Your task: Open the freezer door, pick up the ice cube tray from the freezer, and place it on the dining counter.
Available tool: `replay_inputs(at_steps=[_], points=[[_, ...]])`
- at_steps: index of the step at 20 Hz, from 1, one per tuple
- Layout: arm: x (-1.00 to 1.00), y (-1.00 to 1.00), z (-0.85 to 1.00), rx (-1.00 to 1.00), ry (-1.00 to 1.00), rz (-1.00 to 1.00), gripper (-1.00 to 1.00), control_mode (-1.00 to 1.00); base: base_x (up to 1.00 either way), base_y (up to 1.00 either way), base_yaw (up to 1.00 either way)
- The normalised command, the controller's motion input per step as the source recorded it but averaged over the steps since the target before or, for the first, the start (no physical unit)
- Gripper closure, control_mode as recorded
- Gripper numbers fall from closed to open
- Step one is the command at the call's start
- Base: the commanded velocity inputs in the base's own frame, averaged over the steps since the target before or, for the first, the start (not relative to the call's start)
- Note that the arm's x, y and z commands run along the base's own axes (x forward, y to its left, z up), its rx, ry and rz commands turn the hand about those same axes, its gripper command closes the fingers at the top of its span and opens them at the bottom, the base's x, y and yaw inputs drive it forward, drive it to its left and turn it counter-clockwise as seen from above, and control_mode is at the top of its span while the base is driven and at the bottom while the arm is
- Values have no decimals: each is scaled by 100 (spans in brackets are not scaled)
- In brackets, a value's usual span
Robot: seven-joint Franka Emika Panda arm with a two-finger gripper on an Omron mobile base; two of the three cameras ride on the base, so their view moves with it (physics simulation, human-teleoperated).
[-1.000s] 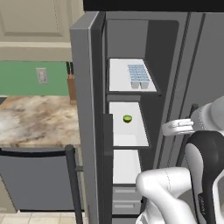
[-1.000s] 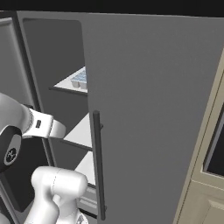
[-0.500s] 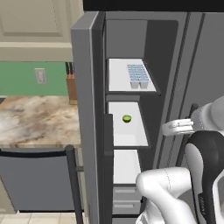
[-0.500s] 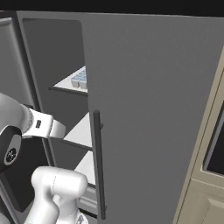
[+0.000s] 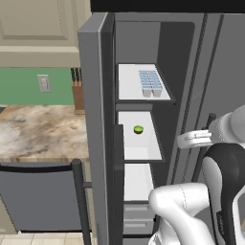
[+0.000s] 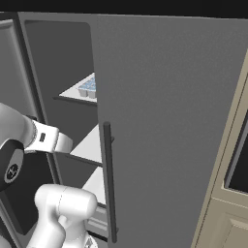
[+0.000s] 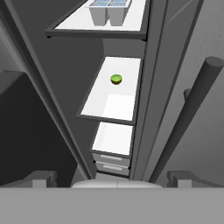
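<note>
The freezer door (image 5: 95, 119) stands swung open, seen edge-on, with its dark bar handle (image 5: 80, 201) low on the left. Inside the freezer (image 5: 162, 43), the pale blue ice cube tray (image 5: 152, 83) rests on the top white shelf; it also appears as the tray (image 6: 88, 87) and the tray (image 7: 109, 11). My gripper (image 7: 113, 180) is open and holds nothing. It hangs in front of the freezer opening at middle-shelf height, below and short of the tray. In the left base view the gripper (image 5: 184, 139) sits at the compartment's right edge. The dining counter is out of view.
A tiny green round item (image 5: 138, 129) lies on the middle shelf, with two grey drawers (image 7: 113, 164) below. The wider plain grey door (image 6: 164, 121) and its bar handle (image 7: 188, 118) stand close on the gripper's right. A marble counter (image 5: 38, 129) with a knife block (image 5: 76, 95) is left.
</note>
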Motion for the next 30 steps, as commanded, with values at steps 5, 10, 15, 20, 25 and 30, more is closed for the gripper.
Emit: replay_inputs(at_steps=[5, 10, 15, 20, 25, 30], points=[[0, 2, 0, 0, 0, 0, -100, -100, 0, 0, 0], [0, 52, 1, 0, 0, -2, -100, -100, 0, 0, 0], [0, 51, 26, 2, 0, -7, -100, -100, 0, 0, 0], [0, 17, 38, 12, 0, -13, -100, -100, 0, 0, 0], [0, 0, 25, 19, -1, -17, -100, -100, 0, 0, 0], [0, 0, 4, 23, -14, -18, -100, -100, 0, 0, 0]])
